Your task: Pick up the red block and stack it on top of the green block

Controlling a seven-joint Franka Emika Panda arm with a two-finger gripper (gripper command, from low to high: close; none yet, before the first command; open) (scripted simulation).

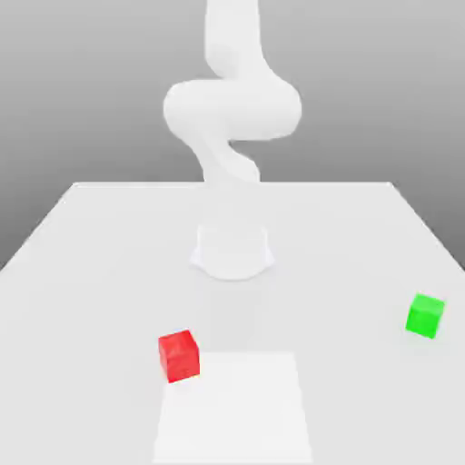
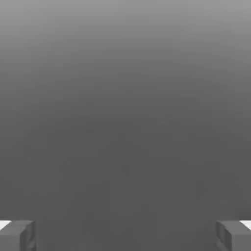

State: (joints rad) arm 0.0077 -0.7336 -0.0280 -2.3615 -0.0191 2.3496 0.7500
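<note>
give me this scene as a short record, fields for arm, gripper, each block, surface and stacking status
arm: white robot arm, base standing on the table
gripper: two-finger gripper, open, nothing between its fingers
red block: small bright red cube, on the table, overlapping the left edge of the bright white patch in the exterior view
green block: small bright green cube, on the table toward the exterior view's right
surface: pale, flat tabletop
stacking status: not stacked, blocks well apart
</note>
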